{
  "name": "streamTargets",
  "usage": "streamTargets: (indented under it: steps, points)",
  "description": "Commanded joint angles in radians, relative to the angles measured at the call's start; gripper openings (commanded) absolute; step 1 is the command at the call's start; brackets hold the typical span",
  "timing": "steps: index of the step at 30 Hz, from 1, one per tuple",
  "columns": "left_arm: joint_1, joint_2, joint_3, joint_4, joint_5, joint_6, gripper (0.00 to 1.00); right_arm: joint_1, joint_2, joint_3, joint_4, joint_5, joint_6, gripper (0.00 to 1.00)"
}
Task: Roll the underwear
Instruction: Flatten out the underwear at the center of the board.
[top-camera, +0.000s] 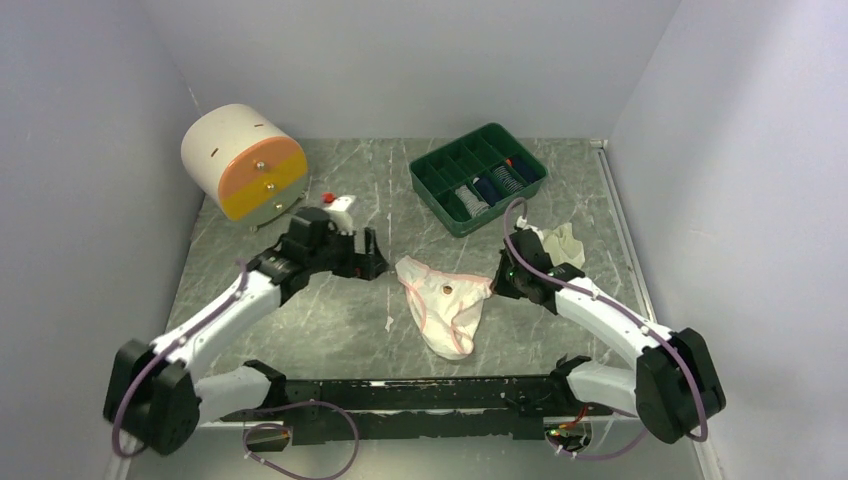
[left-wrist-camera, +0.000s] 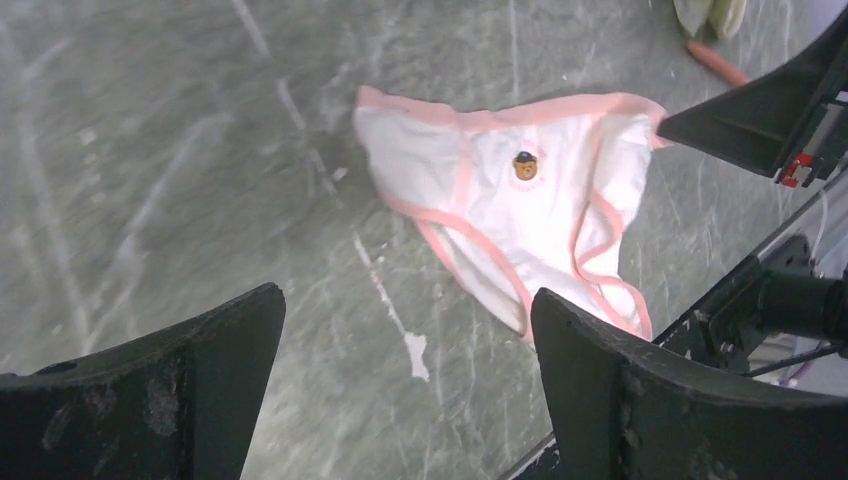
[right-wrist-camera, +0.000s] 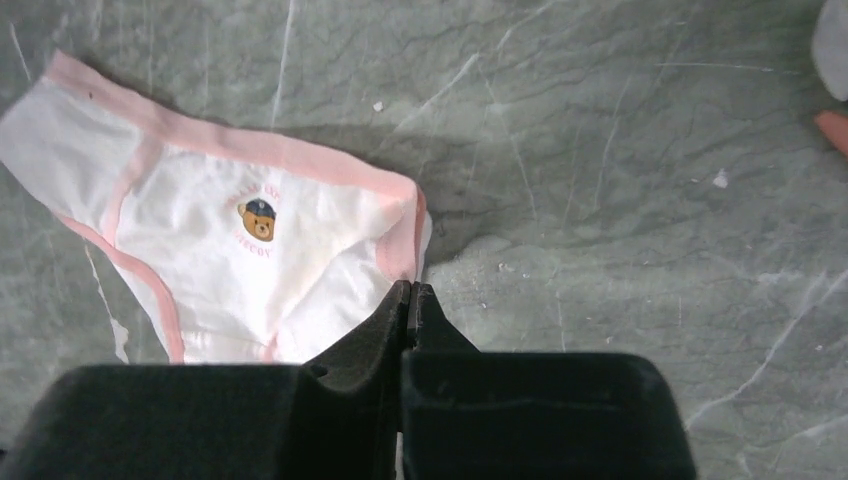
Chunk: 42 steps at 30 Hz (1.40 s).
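Plainly, rolling had not begun: the pink-trimmed underwear lay flat and unrolled on the table at centre frame. The left hand hovered wide open to its left, holding nothing. The right hand was pinched shut at the garment's right waistband corner; whether it nipped cloth could not be told. Further back, right of centre, the cream underwear lay crumpled, also unrolled. Count: two unrolled garments, two hands, one green tray, one drum-shaped drawer box.
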Motion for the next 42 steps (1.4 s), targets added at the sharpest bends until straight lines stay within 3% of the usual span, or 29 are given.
streamTargets:
  steps: [1, 5, 9, 22, 26, 30, 33, 37, 42]
  points:
    - [-0.115, 0.155, 0.145, 0.042, -0.084, 0.068, 0.98, -0.003, 0.025, 0.037, 0.034, -0.054, -0.075, 0.0]
    - [-0.138, 0.329, 0.22, 0.057, -0.11, 0.077, 0.98, -0.003, 0.013, 0.046, 0.049, -0.07, -0.092, 0.0]
    - [-0.15, 0.489, 0.305, 0.025, -0.116, 0.081, 0.71, -0.002, -0.001, 0.053, 0.046, -0.082, -0.101, 0.0]
    - [-0.153, 0.737, 0.434, -0.021, -0.038, 0.057, 0.7, -0.002, -0.028, 0.058, 0.059, -0.121, -0.119, 0.0]
    - [-0.153, 0.79, 0.45, 0.003, 0.003, 0.045, 0.57, -0.003, -0.02, 0.065, 0.068, -0.135, -0.124, 0.0]
    - [-0.153, 0.77, 0.424, 0.047, -0.021, 0.019, 0.38, -0.003, -0.02, 0.084, 0.047, -0.142, -0.14, 0.0]
    - [-0.152, 0.698, 0.375, 0.111, -0.031, -0.012, 0.06, -0.002, -0.04, 0.101, 0.029, -0.164, -0.161, 0.0]
    - [-0.153, 0.554, 0.317, 0.147, -0.035, -0.029, 0.05, -0.003, -0.107, 0.146, -0.019, -0.2, -0.185, 0.0]
    - [-0.153, 0.268, 0.24, 0.042, -0.144, -0.027, 0.05, -0.003, -0.236, 0.21, -0.075, -0.308, -0.223, 0.0]
